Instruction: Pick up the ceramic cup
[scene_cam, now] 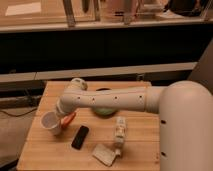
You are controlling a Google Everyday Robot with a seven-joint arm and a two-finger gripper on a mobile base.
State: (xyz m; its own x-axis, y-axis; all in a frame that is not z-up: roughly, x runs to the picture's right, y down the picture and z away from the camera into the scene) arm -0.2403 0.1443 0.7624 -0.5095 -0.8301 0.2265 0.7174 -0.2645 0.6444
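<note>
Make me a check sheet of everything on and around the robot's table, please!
Surface: wooden table.
Job's things: ceramic cup, near the left edge.
Clutter: orange item beside the cup; black object; white bottle lying down; white packet; green item under the arm.
Claw: claw right by the cup.
Cables: thin dark cable on the floor, left.
Surroundings: long ledge behind.
</note>
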